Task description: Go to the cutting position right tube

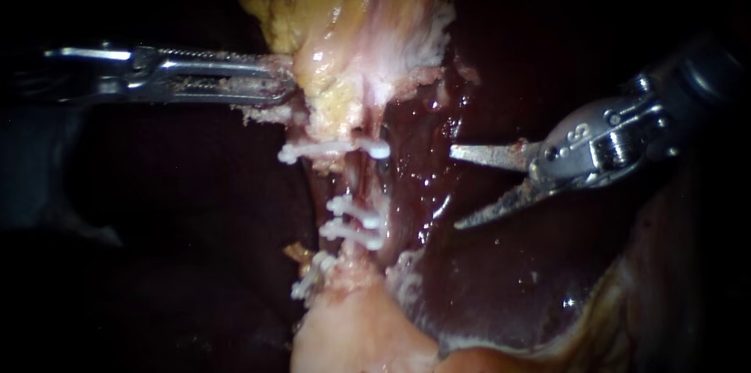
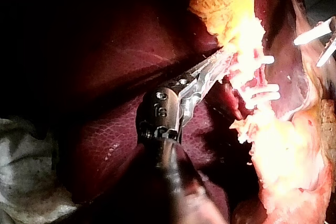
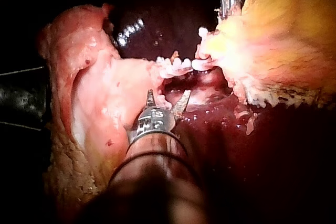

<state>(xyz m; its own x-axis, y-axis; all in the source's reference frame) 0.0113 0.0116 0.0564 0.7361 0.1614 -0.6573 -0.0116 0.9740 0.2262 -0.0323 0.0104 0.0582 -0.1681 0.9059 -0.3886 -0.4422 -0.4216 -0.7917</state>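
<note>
The left instrument (image 1: pixel 288 80) is seen lying level from the left. Its jaws are clamped on the edge of the yellowish gallbladder (image 1: pixel 336 13) at the far side of the scene. Below that grip, the tube (image 1: pixel 350 177) is seen running from far to near, down toward a pale pink mass of tissue (image 1: pixel 352 334) at the near edge.

At least five white clips are counted along that strand. Two far clips (image 1: pixel 336 148), side by side, are set just under the gallbladder, a pair of clips (image 1: pixel 353 220) sits close together further down, and a last clip (image 1: pixel 309 279) lies nearest, slightly to the left. A short bare stretch of tube is left showing between the far clips and the pair. Whether this is the right tube of the task cannot be told, since the strands are not clearly separated.

And there is the right instrument (image 1: pixel 455 189), entered from the right over the dark, wet liver (image 1: pixel 501 279). Its jaws are thin blades and are spread wide apart, with nothing held between them. The tips are pointed left at the clipped tube and are kept clear of it, with a strip of liver showing in between. From the right wrist camera, the open blades are seen just short of the clips, with the tube ahead of them and untouched.
</note>
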